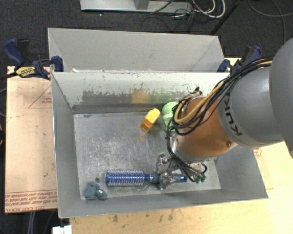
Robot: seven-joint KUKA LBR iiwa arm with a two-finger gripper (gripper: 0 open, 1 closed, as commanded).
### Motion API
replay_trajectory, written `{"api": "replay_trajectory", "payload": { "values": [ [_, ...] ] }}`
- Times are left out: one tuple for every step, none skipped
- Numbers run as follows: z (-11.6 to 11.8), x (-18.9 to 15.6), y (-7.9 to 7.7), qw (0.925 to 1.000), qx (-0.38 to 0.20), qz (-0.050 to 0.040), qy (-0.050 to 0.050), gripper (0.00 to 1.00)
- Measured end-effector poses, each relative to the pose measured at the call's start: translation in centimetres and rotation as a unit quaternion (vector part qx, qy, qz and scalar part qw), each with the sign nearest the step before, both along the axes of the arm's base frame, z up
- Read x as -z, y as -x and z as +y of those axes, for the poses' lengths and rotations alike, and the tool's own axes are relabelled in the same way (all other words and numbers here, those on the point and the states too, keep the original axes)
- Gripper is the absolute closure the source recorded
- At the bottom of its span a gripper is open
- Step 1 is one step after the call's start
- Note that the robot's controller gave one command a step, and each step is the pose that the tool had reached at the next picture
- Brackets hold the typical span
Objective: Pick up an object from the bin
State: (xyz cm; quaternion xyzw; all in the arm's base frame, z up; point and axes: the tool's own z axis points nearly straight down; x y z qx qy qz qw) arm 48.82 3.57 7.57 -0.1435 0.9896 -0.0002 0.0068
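Observation:
My gripper [165, 169] is low in the bin's front right part, under the orange cover, right at the handle end of a blue hairbrush [125, 178]. The brush lies along the front wall with its bristled head pointing left. Its handle runs under the gripper, and whether the gripper has hold of it is hidden. A yellow block [150, 119] lies near the back wall, up and to the left of the gripper. A light green rounded thing [169, 111] sits beside the yellow block, partly covered by the arm's cables.
A small blue-grey lump [94, 191] lies in the front left corner. The arm with its orange cover and cables hangs over the bin's right half. Bare floor stretches across the left and middle.

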Motion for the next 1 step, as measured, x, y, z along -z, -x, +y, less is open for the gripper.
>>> {"api": "replay_trajectory", "payload": {
  "values": [
    [0.95, -17.82, -1.39, 1.0, 0.007, 0.0019, 0.0, 1.0]
  ]
}}
